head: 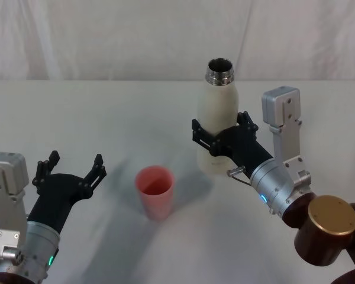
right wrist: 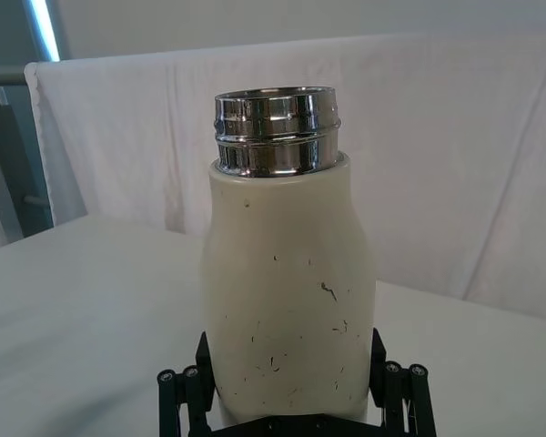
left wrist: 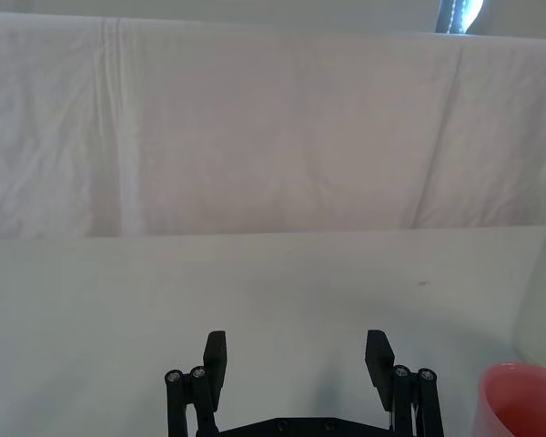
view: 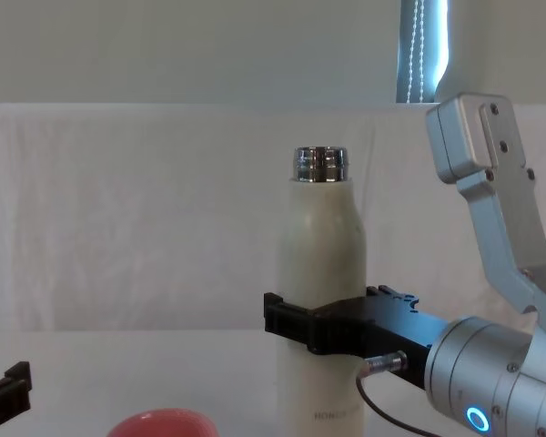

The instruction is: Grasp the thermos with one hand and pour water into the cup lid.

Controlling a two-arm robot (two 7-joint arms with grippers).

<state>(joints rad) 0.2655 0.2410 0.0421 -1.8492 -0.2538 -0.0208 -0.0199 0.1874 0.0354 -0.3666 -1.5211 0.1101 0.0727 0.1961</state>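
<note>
- right gripper has its fingers clamped around the thermos, which is upright
- left gripper fingers spread wide, cup lid just beside them

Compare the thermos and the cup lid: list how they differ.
The thermos is tall and cream-white with a steel neck; the cup lid is short and pink-red. The right pincer is clamped round the thermos, while the cup lid stands free, the open left pincer beside it. Both stand upright, mouths open, on the white table.
</note>
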